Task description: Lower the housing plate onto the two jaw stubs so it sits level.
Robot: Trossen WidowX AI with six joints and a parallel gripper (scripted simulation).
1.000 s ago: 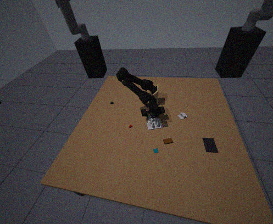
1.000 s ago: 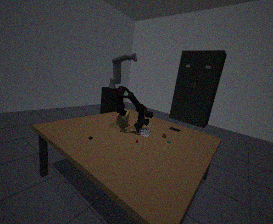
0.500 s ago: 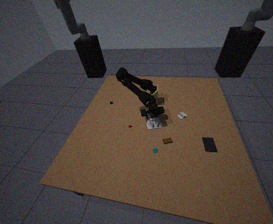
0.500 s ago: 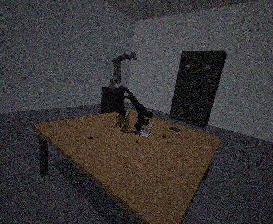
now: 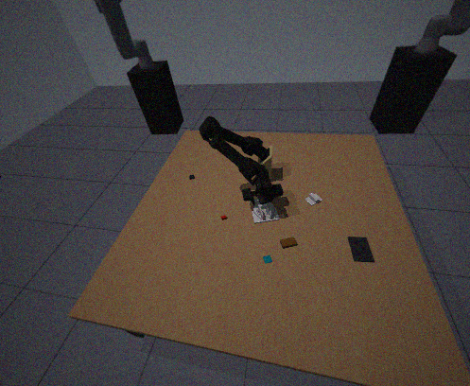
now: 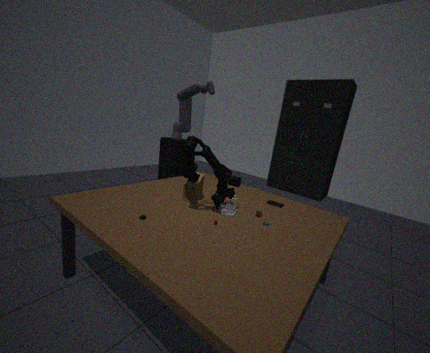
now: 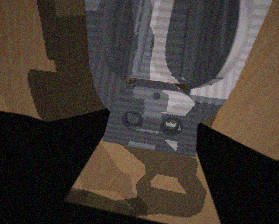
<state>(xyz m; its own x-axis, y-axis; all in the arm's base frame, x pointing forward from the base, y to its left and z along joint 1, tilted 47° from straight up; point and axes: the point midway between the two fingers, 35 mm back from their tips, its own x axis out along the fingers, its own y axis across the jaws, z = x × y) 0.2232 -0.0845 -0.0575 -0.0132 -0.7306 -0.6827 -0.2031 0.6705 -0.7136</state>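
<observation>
My gripper (image 7: 151, 119) (image 5: 263, 201) (image 6: 218, 205) points down with its black fingers apart, one on each side of a grey plate-like part with two round holes, which I take for the housing plate (image 7: 152, 134). It is shut on that part. A pale base piece (image 5: 265, 216) (image 6: 229, 210) (image 7: 231, 90) lies on the table below and beyond the fingers. Long dark shapes at the top of the wrist view may be jaws or shadows. The jaw stubs cannot be made out. I cannot tell whether the plate is level or touches them.
On the table (image 5: 204, 284) (image 6: 187, 259) are a small white piece (image 5: 313, 199), a brown block (image 5: 288, 243), a teal piece (image 5: 268, 259), a dark flat plate (image 5: 360, 249), a red bit (image 5: 223, 218) and a black bit (image 5: 192, 177). A yellowish box (image 6: 193, 190) stands behind the gripper.
</observation>
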